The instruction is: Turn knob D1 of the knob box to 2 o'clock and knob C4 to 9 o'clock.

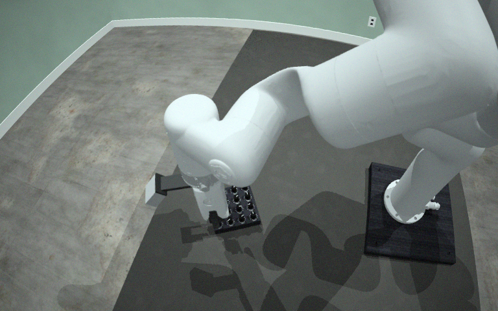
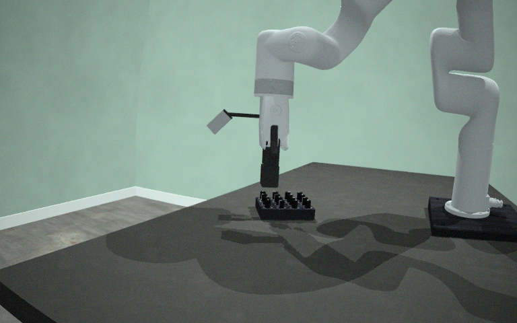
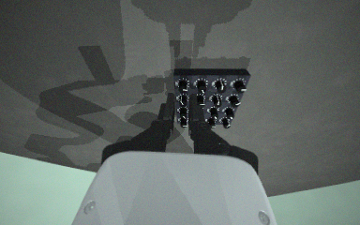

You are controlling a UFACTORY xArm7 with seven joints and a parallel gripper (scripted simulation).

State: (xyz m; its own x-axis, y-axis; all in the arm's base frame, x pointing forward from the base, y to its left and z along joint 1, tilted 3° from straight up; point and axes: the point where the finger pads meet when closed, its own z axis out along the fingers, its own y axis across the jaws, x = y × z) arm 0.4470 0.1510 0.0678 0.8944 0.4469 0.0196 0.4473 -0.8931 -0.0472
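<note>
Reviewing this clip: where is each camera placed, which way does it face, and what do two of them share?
Top: high above the table, looking steeply down at the black square knob box; the white jointed arm and its base show.
Exterior: beside the table, slightly above it, looking across at the box; arm, base and black-fingered gripper show.
Wrist: on the gripper's side, looking past the fingers towards the box; the pale gripper housing and both fingers show.
Top and exterior share the arm's black base plate.
</note>
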